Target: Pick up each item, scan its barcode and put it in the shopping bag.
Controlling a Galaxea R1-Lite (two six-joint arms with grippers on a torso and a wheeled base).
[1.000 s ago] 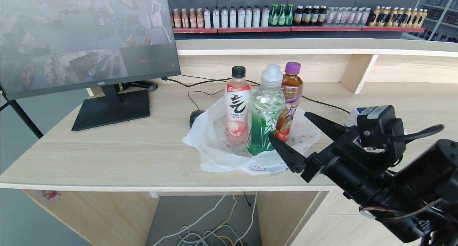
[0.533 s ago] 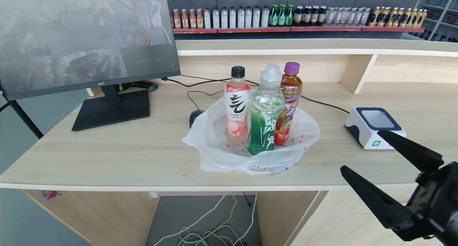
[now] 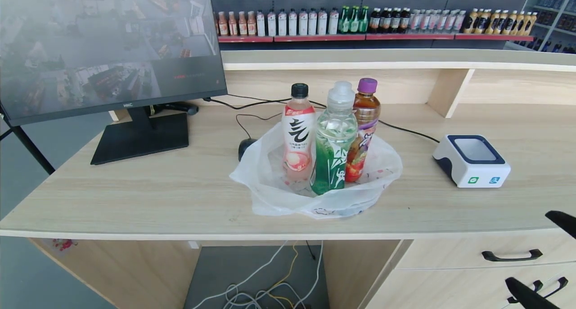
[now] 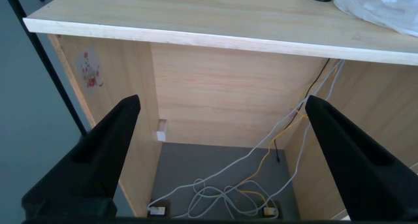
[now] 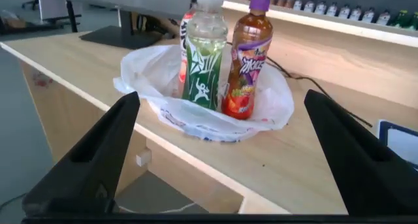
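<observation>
Pink black-capped bottle (image 3: 299,133), clear green-labelled bottle (image 3: 334,138), brown purple-capped bottle (image 3: 366,115) upright inside limp white plastic bag (image 3: 270,196) on wooden counter (image 3: 135,196). Seemingly full: heavy, slick; grip mid-body. Right gripper (image 5: 222,98) facing bag, left gripper (image 4: 223,103) in front of counter; both spread wide, empty.

The shopping bag (image 3: 279,201) sits mid-tabletop (image 3: 157,187) with three bottles upright in it: the left bottle (image 3: 298,133), the middle bottle (image 3: 333,138) beside it and nearest the front edge, and the right bottle (image 3: 365,120) behind that. A mouse (image 3: 245,146) lies just behind the bag's left edge. The monitor (image 3: 108,48) stands farther left, the scanner (image 3: 471,160) right of the bag, apart from it.
</observation>
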